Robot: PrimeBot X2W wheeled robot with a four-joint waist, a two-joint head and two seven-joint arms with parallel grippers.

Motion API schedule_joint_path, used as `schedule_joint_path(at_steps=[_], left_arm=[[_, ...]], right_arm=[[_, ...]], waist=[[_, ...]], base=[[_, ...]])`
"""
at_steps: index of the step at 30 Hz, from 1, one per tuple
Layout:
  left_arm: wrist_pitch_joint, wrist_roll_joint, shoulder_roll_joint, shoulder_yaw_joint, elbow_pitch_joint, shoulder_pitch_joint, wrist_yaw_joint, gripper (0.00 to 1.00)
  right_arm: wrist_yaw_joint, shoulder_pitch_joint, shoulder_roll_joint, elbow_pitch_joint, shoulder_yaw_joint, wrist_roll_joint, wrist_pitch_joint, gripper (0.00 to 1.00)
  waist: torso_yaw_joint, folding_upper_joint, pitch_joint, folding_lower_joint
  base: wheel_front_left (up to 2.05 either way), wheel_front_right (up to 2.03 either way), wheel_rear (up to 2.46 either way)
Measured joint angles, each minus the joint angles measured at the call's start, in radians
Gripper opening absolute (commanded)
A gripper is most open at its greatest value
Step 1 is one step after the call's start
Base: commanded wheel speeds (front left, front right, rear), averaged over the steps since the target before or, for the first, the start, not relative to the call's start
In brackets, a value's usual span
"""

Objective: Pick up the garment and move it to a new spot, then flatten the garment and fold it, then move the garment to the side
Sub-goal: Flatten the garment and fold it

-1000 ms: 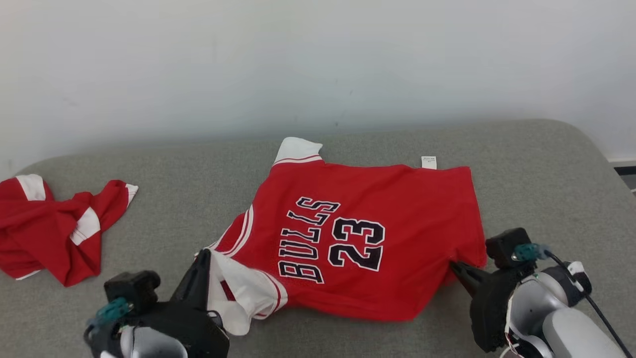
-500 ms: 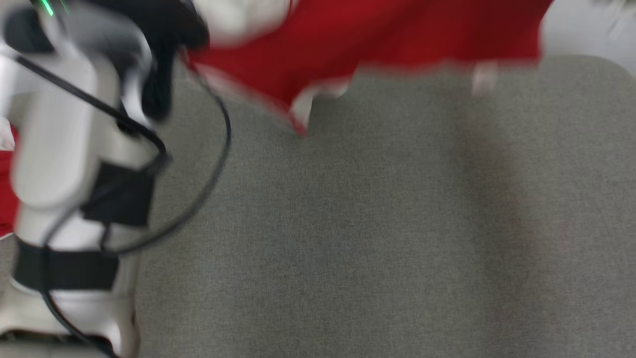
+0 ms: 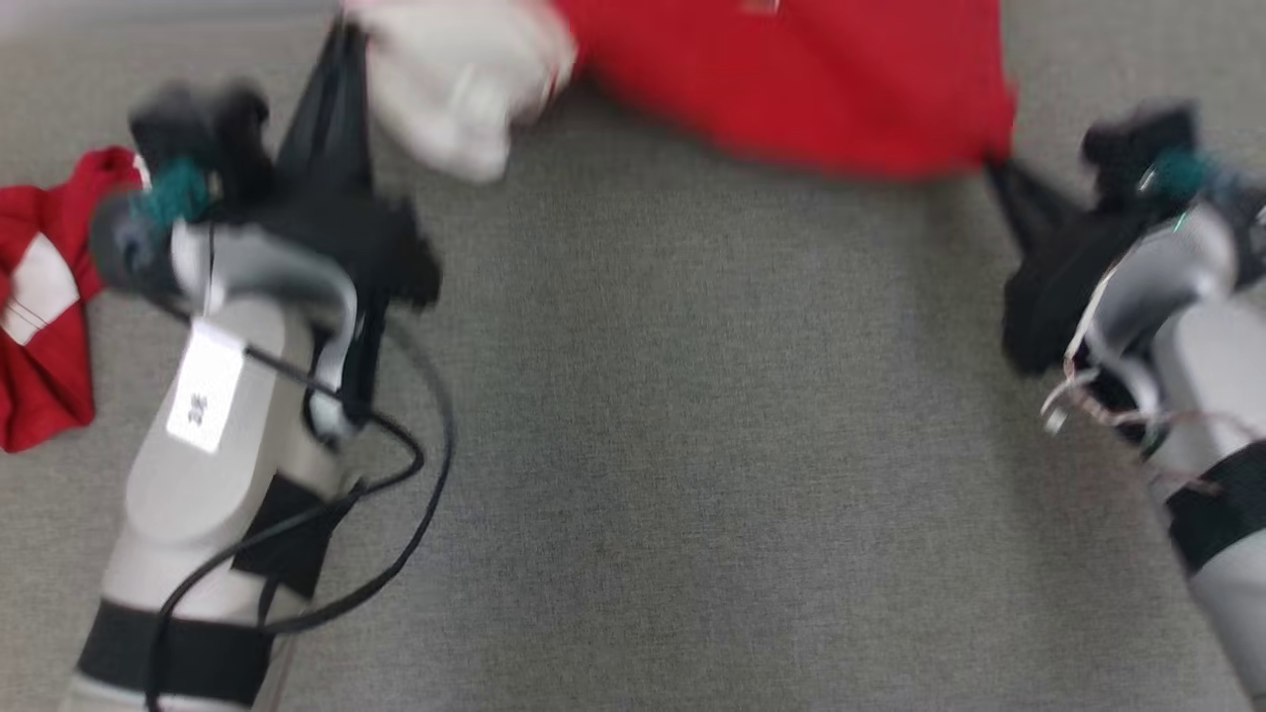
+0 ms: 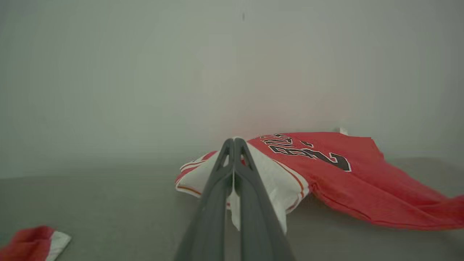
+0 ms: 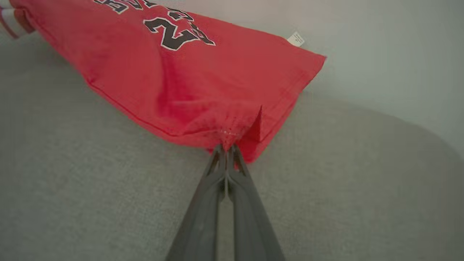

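Note:
The garment [image 3: 791,79] is a red jersey with white sleeves and black "BULLS 23" lettering, blurred along the top edge of the head view. My left gripper [image 3: 344,40] is shut on its white sleeve [image 4: 275,181], and the fingers [image 4: 233,143] pinch the cloth at their tips. My right gripper [image 3: 995,170] is shut on the red hem corner [image 5: 232,130], which bunches at the fingertips. Between the two grips the garment [image 5: 188,79] stretches out, its near edge raised off the grey padded surface [image 3: 692,445].
A second red and white garment [image 3: 40,297] lies crumpled at the left edge, also low left in the left wrist view [image 4: 32,243]. A pale wall [image 4: 217,72] rises behind the surface. The surface's rounded edge [image 5: 427,134] curves at the right.
The head camera has tilted down and the picture has shifted. The garment lay flat a second ago; both arms now reach further forward, still gripping the sleeve and the hem corner.

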Motion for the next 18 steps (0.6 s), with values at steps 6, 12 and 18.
schedule_joint_path(at_steps=[6, 12, 18], left_arm=[[-0.064, 0.002, 0.015, -0.003, 0.112, 0.055, -0.031, 0.0], [-0.109, -0.013, -0.007, -0.008, 0.149, 0.105, -0.042, 0.0], [-0.125, -0.067, -0.017, 0.016, 0.156, 0.221, -0.038, 0.0]], right_arm=[[0.004, 0.046, 0.023, 0.107, 0.032, 0.002, -0.041, 0.0], [0.004, 0.043, 0.031, 0.161, 0.026, 0.011, -0.09, 0.0], [0.008, 0.044, 0.042, 0.22, 0.009, 0.029, -0.134, 0.0]], waist=[[-0.005, 0.0, 0.038, 0.0001], [-0.007, -0.0002, 0.004, -0.0002], [-0.007, -0.0003, -0.078, -0.0005]], base=[[0.0, 0.0, 0.0], [0.0, 0.0, 0.0], [0.0, 0.0, 0.0]])
